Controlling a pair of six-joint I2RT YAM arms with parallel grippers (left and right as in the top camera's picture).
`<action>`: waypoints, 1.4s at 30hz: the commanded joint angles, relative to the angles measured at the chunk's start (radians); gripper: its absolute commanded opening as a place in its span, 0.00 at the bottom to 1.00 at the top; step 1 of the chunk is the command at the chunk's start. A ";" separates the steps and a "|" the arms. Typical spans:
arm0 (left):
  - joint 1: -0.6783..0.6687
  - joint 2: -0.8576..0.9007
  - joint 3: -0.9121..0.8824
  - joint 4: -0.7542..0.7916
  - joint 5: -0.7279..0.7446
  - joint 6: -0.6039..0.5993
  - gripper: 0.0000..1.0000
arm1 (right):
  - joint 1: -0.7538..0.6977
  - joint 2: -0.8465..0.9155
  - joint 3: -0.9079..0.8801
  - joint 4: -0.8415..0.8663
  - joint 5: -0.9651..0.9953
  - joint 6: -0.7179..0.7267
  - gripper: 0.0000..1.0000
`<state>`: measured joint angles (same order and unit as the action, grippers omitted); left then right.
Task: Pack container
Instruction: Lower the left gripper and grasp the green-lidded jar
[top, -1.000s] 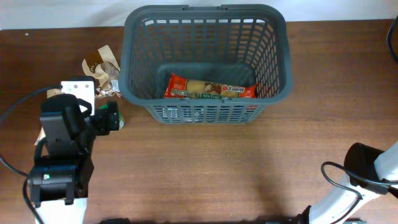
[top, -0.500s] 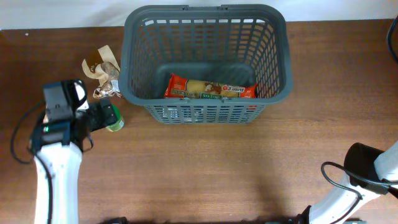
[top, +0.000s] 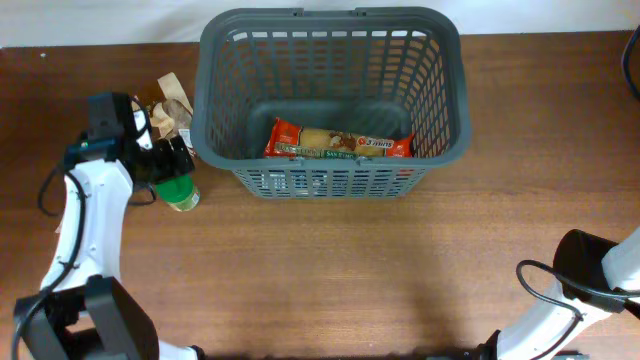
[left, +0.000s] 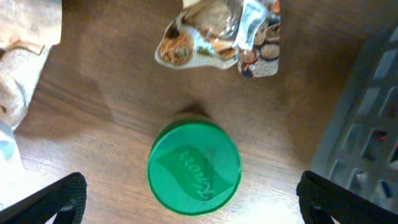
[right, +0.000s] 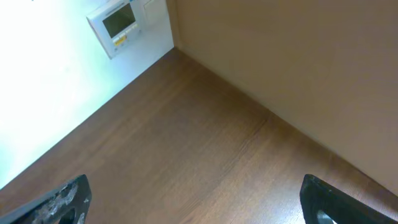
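Observation:
The container (top: 330, 17), a big dark grey slotted basket, stands at the far middle of the table; a red snack packet (top: 338, 142) lies on its base. Left of it stands a jar with a green lid (top: 181, 190). My left gripper (top: 172, 162) hangs over that jar, open. In the left wrist view the green lid (left: 194, 168) sits between the wide-apart fingertips (left: 59, 199), untouched, with the left gripper (left: 193, 208) centred over its near edge. The right gripper (right: 196, 202) is open over bare wood, holding nothing.
Crinkled snack bags (top: 168, 100) lie beyond the jar, seen close as a clear printed bag (left: 221, 34) and a tan bag (left: 22, 56). The basket wall (left: 367, 124) is just right of the jar. The right arm (top: 590, 280) rests at the near right corner.
The left arm has stretched away from the near edge toward the snack bags, and its gripper has shifted slightly farther back over the green-lidded jar. The right arm has not moved.

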<state>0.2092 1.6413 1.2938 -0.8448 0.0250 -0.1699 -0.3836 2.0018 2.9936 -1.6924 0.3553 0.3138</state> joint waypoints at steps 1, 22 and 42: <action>0.004 0.063 0.084 -0.027 0.014 -0.010 0.99 | -0.003 0.002 0.000 -0.006 0.016 0.006 0.99; 0.021 0.272 0.090 -0.023 0.096 -0.009 0.99 | -0.003 0.002 0.000 -0.006 0.016 0.006 0.99; 0.007 0.316 0.090 -0.025 0.095 -0.009 0.99 | -0.003 0.002 0.000 -0.006 0.016 0.006 0.99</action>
<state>0.2184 1.9114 1.3708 -0.8707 0.1020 -0.1703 -0.3836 2.0018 2.9936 -1.6924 0.3557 0.3134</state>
